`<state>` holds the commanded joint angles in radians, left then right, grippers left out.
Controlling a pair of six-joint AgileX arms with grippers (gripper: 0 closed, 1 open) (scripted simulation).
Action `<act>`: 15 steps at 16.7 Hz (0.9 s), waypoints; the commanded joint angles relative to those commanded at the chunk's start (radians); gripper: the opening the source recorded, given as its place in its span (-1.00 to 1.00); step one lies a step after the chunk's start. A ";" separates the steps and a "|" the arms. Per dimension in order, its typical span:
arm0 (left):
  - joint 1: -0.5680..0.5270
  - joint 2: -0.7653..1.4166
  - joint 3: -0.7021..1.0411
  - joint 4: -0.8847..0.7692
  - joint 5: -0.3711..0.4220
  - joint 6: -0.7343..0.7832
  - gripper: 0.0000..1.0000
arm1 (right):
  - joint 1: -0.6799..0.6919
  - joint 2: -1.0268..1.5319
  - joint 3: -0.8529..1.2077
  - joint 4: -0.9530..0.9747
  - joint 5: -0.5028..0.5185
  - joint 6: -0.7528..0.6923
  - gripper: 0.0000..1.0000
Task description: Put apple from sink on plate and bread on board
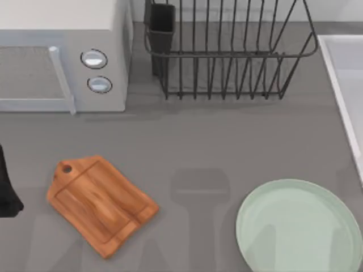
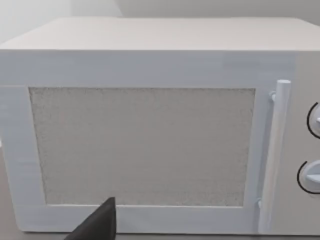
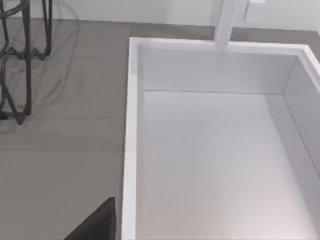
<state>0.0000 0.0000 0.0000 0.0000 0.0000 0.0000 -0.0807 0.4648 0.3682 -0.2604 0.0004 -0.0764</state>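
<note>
The brown wooden board [image 1: 99, 204] lies at the front left of the table, its handle hole pointing to the back left. The mint-green plate [image 1: 295, 226] sits at the front right with nothing on it. The sink [image 1: 340, 85] runs along the right edge, and the right wrist view looks down on its white rim [image 3: 131, 125] and bare basin floor. The apple and the bread are out of view. My left gripper [image 2: 97, 222] faces the microwave, its arm a dark shape [image 1: 7, 190] at the table's left edge. My right gripper [image 3: 95, 222] hovers by the sink's rim.
A white microwave [image 1: 62, 51] with a closed door [image 2: 142, 145] stands at the back left. A black wire dish rack [image 1: 227, 51] stands at the back middle. A white tap [image 3: 225, 20] rises behind the sink. Grey countertop lies between board and plate.
</note>
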 joint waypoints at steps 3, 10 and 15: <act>0.000 0.000 0.000 0.000 0.000 0.000 1.00 | -0.046 0.300 0.211 -0.149 0.000 -0.044 1.00; 0.000 0.000 0.000 0.000 0.000 0.000 1.00 | -0.154 1.033 0.704 -0.498 0.001 -0.146 1.00; 0.000 0.000 0.000 0.000 0.000 0.000 1.00 | -0.209 1.403 0.952 -0.673 0.001 -0.197 1.00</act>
<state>0.0000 0.0000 0.0000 0.0000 0.0000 0.0000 -0.2892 1.8674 1.3204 -0.9335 0.0013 -0.2738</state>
